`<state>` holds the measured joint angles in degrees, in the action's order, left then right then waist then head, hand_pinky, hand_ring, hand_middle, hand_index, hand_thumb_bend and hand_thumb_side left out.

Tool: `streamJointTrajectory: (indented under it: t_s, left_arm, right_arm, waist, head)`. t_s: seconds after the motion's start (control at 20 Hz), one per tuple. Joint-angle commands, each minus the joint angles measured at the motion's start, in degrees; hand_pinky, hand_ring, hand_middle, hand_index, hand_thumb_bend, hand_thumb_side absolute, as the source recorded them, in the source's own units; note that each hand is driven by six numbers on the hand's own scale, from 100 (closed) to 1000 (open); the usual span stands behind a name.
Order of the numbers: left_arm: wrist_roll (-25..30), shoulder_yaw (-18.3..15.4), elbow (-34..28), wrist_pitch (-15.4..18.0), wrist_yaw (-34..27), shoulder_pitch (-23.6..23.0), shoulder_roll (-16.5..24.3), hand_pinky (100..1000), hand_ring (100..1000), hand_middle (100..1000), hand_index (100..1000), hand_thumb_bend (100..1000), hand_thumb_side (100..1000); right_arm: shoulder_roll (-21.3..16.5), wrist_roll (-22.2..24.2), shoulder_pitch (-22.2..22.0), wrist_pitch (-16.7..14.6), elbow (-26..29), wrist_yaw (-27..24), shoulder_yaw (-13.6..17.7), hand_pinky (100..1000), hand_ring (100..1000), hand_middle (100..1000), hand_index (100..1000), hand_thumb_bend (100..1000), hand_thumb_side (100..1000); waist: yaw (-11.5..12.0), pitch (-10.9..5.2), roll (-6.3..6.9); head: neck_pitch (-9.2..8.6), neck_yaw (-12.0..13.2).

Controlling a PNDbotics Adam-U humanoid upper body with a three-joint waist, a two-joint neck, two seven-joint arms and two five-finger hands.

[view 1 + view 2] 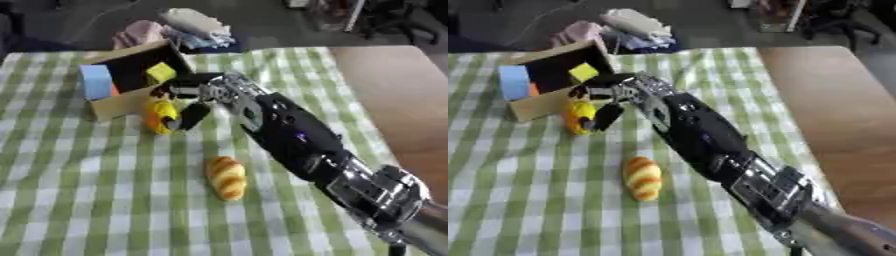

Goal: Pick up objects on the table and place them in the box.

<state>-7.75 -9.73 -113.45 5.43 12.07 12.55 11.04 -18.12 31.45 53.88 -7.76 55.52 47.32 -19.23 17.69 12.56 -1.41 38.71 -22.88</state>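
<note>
Beside the box, far left of the surface: the point where the work is going on.
Surface (52,200): covered by a green-and-white checked cloth; bare brown top shows along its right side.
Box (122,102): open cardboard, standing upright so its mouth faces up, which leaves its dark inside easy to reach from above.
Box contents: a blue block (94,81) stands against the left wall; a yellow block (161,72) lies deeper in; a small orange piece shows beside the blue one.
Yellow object (160,117): rounded, toy-like, with orange parts; just outside the box's front wall, on or barely above the cloth. Which of the two cannot be told.
Right hand (188,102): reached across from the lower right, fingers open about the yellow object, a dark finger lying across its right side. It appears about to take hold of it, presumably for the short lift over the box wall.
Bread roll (226,177): golden, ridged, lying alone mid-surface, well apart from box and hand; not yet dealt with.
Left hand: not seen in either view.
Beyond the far edge: a heap of pale and pink cloth (179,27), no part of the task.
Progress: judged part done; two items remain outside the box.
</note>
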Motion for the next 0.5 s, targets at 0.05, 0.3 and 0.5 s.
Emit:
streamJointTrajectory:
  t_s: [0.05,0.3,0.5]
  left_arm:
    - [0.2,0.0,-1.1,0.1,0.0,0.4,0.5,697,574,621,812,246,632]
    - [0.3,0.0,-1.1,0.1,0.0,0.3,0.5,697,574,621,812,246,633]
    - [0.3,0.0,-1.1,0.1,0.0,0.3,0.4,697,573,621,812,245,633]
  right_arm:
    - [-0.1,0.1,0.8,-0.2,-1.2,2.1,1.1,853,882,890,988,100,577]
    - [0.5,1.0,0.6,-1.5,-2.6,3.1,1.5,845,863,807,917,100,461]
    - [0.7,0.2,0.6,-2.7,-2.2,3.7,1.6,824,824,714,795,100,296]
  waist:
    - [0.1,-0.48,0.68]
    - [0.0,-0.42,0.71]
    - [0.1,-0.36,0.8]
  head:
    - [-0.32,-0.3]
    - [-0.07,-0.3]
    - [-0.19,-0.5]
